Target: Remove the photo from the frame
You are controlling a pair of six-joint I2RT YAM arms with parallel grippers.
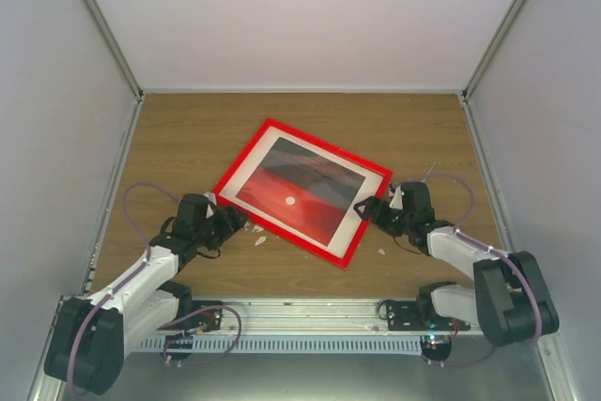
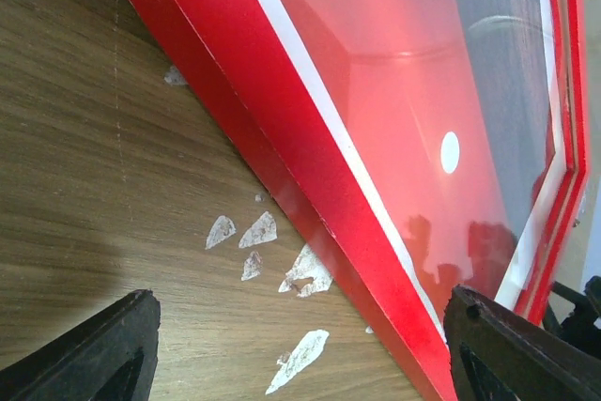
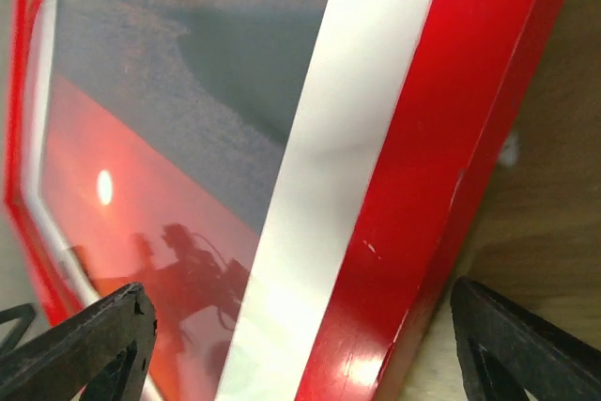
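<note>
The work cell is closed in by plain pale wall panels (image 1: 56,91) on the left, right and far sides, joined by metal corner posts. The floor of the cell is a wood-grain brown table (image 1: 188,138).

1. The large thin rectangular picture frame with a bright red rim (image 2: 235,91) lies face up near the middle of the table, turned at an angle to the table's edges.
2. Just inside the rim runs a white mat border (image 3: 329,166).
3. Inside the mat sits the rectangular print of a red-orange sunset over dark sea and hills (image 1: 296,190). The photo is seated in the frame, under a glossy front that reflects the arms.
4. Near the frame's left corner is the left gripper (image 1: 232,222). Its black fingers (image 2: 94,349) are spread wide, and nothing is between them but table and the rim's outer edge.
5. At the frame's right corner is the right gripper (image 1: 368,208). Its fingers (image 3: 89,340) stand well apart on either side of the rim, not pressing on it.
6. Purple cables (image 1: 141,194) loop from both arms, on the near side of the frame.
7. Small white flakes (image 2: 258,232) lie on the table just beside the frame's near-left edge.
8. A small white sun (image 1: 290,200) shows in the print's lower half.
</note>
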